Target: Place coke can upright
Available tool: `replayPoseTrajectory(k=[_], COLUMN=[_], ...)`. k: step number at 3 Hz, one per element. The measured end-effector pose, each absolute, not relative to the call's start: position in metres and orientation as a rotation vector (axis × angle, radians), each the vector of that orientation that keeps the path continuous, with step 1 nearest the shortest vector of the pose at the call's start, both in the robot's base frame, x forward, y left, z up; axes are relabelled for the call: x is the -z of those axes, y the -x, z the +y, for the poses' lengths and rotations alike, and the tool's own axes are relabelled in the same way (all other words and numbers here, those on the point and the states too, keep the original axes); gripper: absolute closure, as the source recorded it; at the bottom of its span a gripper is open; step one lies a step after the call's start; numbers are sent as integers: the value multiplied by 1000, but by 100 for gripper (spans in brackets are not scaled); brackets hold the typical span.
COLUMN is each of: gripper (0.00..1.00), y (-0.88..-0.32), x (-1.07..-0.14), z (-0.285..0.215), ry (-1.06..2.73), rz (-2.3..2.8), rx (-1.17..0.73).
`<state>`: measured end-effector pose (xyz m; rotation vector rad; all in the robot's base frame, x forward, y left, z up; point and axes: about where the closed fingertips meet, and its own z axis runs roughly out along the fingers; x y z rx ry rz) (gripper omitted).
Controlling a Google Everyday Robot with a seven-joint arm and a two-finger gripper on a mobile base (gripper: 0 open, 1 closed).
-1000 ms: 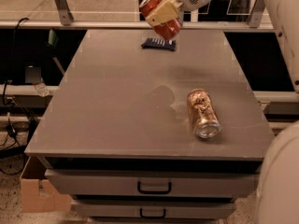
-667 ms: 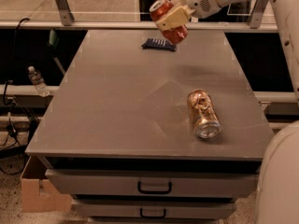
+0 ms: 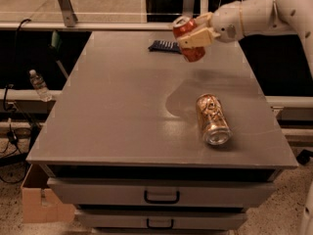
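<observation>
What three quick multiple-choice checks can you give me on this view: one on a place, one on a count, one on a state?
1. Where is the coke can?
A. Lying at the table's front edge
B. In the hand, above the far part of the table
C. Inside an open drawer

2. How many cans rest on the table top?
A. None
B. One
C. Two

3. How does the gold-tan can lie?
A. Upright on its base
B. On its side
C. Leaning on a box

Answers:
1 B: the hand is closed on the red can, which hangs tilted in the air, clear of the surface.
2 B: only the gold-tan can touches the top.
3 B: its silver end faces the camera and its side lies along the table.
</observation>
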<state>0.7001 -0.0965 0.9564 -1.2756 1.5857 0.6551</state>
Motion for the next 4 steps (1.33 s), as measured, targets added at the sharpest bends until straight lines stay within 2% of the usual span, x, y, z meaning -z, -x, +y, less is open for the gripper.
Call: replayPoseTrajectory(k=[2, 3, 4], gripper=[100, 83, 59], y=[-683, -674, -664], x=[-926, -919, -913], z=[-112, -118, -123], ry=[1222, 1222, 1213], rz=[1481, 1455, 1436], rx=[-779, -825, -851])
